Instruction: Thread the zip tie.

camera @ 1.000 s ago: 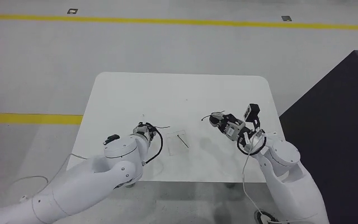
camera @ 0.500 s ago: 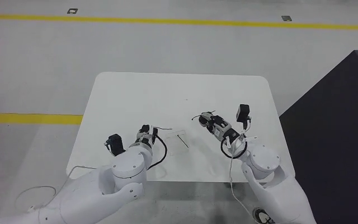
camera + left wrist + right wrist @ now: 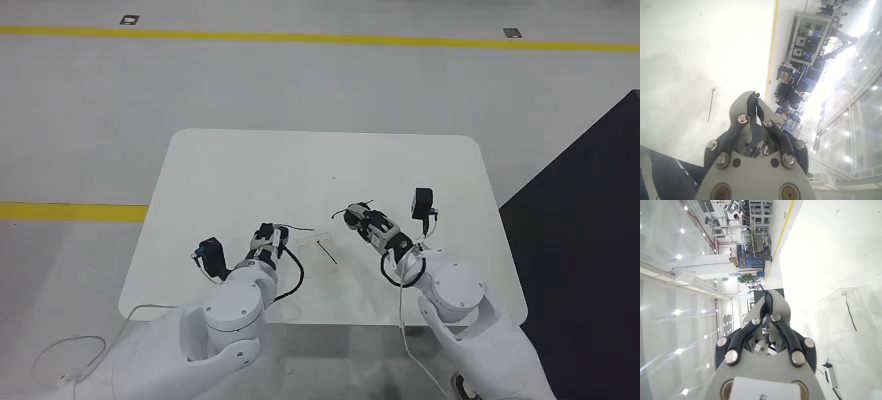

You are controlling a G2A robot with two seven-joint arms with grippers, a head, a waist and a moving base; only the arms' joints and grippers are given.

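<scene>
1. Left gripper (image 3: 755, 96): jaws pressed together, pinching a thin black zip-tie piece (image 3: 293, 228). Its free end points to 3 o'clock over the white table (image 3: 300, 165).
2. Right gripper (image 3: 767, 294): jaws also pressed together, pinching a curled black plastic strip (image 3: 762, 288) right at the tips.
3. Can't tell whether those are two ends of one tie or separate pieces. The top view shows a gap between them, so I judge nothing is threaded yet.
4. A clear plastic box (image 3: 829, 313) sits mid-table, toward the 6 o'clock edge, with a spare black zip tie (image 3: 327, 252) lying flat in it. The left gripper is at the box's 9 o'clock and the right gripper at its 1 o'clock. Both are near it, not touching.
5. Risk: the tip misses the head slot. Both pieces are thin and floppy, and the curl on the right one makes its tip hard to aim.
6. Risk: a piece twists or slips in the pinch, since each grip is only at the very jaw tips.
7. Risk: the grippers bump as they close the gap, or an arm clips the box.
8. Writing: a white label (image 3: 764, 389) sits on the right gripper housing, but its print is cut off and not legible. No markings are visible on the ties or the box.
</scene>
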